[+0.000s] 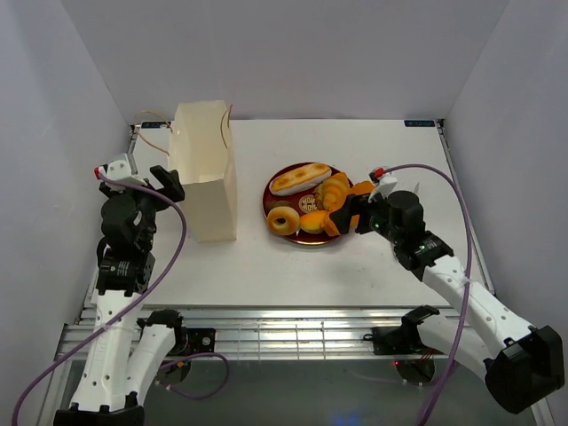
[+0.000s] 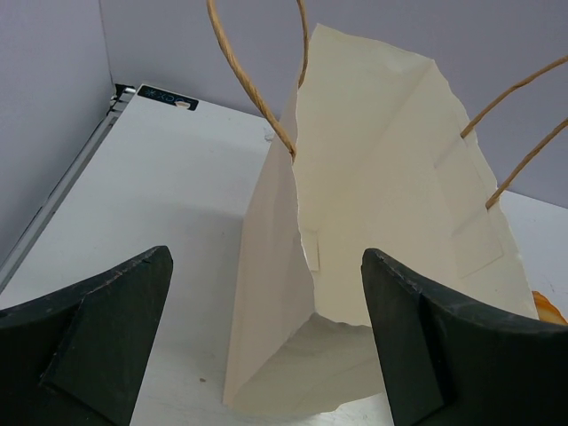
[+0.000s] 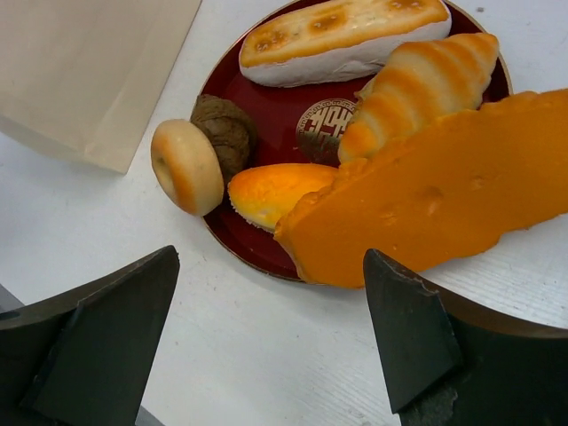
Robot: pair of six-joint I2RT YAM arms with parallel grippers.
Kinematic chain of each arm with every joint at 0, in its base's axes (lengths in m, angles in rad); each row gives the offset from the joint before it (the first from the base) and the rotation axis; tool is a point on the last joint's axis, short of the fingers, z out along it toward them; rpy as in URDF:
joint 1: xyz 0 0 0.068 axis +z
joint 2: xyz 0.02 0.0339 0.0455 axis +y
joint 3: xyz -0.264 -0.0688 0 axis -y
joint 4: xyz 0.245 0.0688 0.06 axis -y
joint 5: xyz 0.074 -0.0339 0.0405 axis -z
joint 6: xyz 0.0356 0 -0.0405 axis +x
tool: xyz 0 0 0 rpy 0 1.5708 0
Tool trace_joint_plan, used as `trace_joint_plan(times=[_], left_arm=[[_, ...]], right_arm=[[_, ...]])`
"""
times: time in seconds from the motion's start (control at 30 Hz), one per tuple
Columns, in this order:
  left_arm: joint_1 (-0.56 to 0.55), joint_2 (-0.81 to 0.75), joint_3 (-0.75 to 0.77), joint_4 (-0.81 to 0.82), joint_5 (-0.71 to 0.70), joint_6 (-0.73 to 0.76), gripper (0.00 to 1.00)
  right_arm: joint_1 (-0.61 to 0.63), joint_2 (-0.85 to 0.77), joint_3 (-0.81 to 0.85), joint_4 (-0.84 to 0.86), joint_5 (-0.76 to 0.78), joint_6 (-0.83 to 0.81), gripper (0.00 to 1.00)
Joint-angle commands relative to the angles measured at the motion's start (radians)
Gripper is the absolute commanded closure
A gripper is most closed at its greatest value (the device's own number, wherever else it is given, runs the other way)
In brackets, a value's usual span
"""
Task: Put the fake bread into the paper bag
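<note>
The tall cream paper bag [image 1: 204, 177] stands open at the left; the left wrist view looks into its mouth [image 2: 382, 177]. My left gripper [image 1: 169, 184] is open and empty just left of the bag, its jaws either side of the near corner [image 2: 266, 346]. The fake bread lies on a dark red plate [image 1: 309, 241]: long cream-striped roll [image 3: 342, 31], croissant [image 3: 426, 75], ring doughnut [image 3: 186, 167], oval bun [image 3: 275, 191] and flat orange slab [image 3: 435, 204]. My right gripper [image 3: 266, 346] is open and empty over the plate's right side [image 1: 344, 216], with the slab just ahead of its jaws.
A small dark brown pastry [image 3: 226, 133] sits on the plate behind the doughnut. The bag's brown string handles [image 2: 253, 89] stick up above its mouth. White walls close the table at the back and both sides.
</note>
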Motion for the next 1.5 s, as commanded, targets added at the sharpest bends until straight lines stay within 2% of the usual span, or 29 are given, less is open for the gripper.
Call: trace_joint_plan(times=[0.0, 0.07, 0.13, 0.3, 0.37, 0.5, 0.67, 0.77, 0.97, 1.13, 1.47], left_arm=[[-0.001, -0.015, -0.005, 0.012, 0.03, -0.006, 0.02], [-0.003, -0.019, -0.006, 0.014, 0.038, -0.01, 0.02], [-0.003, -0.025, -0.01, 0.011, 0.041, -0.012, 0.02], [-0.015, -0.03, -0.01, 0.005, 0.035, -0.009, 0.02], [-0.021, -0.034, -0.008, 0.003, 0.033, -0.009, 0.02], [-0.03, -0.044, -0.011, 0.003, 0.028, -0.009, 0.02], [-0.038, -0.048, -0.01, 0.0, 0.031, -0.009, 0.02], [-0.041, -0.05, -0.01, 0.0, 0.038, -0.009, 0.02], [-0.05, -0.05, -0.01, 0.0, 0.047, -0.009, 0.02], [-0.058, -0.048, -0.01, -0.003, 0.042, -0.006, 0.02], [-0.078, -0.041, -0.008, -0.004, 0.054, 0.0, 0.02]], right_arm=[[0.109, 0.058, 0.102, -0.08, 0.228, -0.09, 0.1], [0.121, 0.07, 0.09, -0.088, 0.349, 0.002, 0.1], [0.121, 0.06, 0.032, -0.054, 0.398, 0.074, 0.1], [0.106, 0.017, -0.059, 0.098, 0.36, 0.255, 0.1], [0.092, 0.024, -0.053, 0.096, 0.368, 0.274, 0.1], [0.02, 0.011, -0.043, -0.037, 0.475, 0.327, 0.1], [-0.179, -0.044, -0.069, -0.091, 0.434, 0.225, 0.1], [-0.228, -0.058, -0.085, -0.094, 0.437, 0.139, 0.1], [-0.239, 0.084, -0.08, -0.056, 0.406, 0.018, 0.1], [-0.239, 0.228, -0.051, -0.048, 0.471, -0.053, 0.1], [-0.242, 0.311, -0.034, -0.039, 0.518, -0.076, 0.1]])
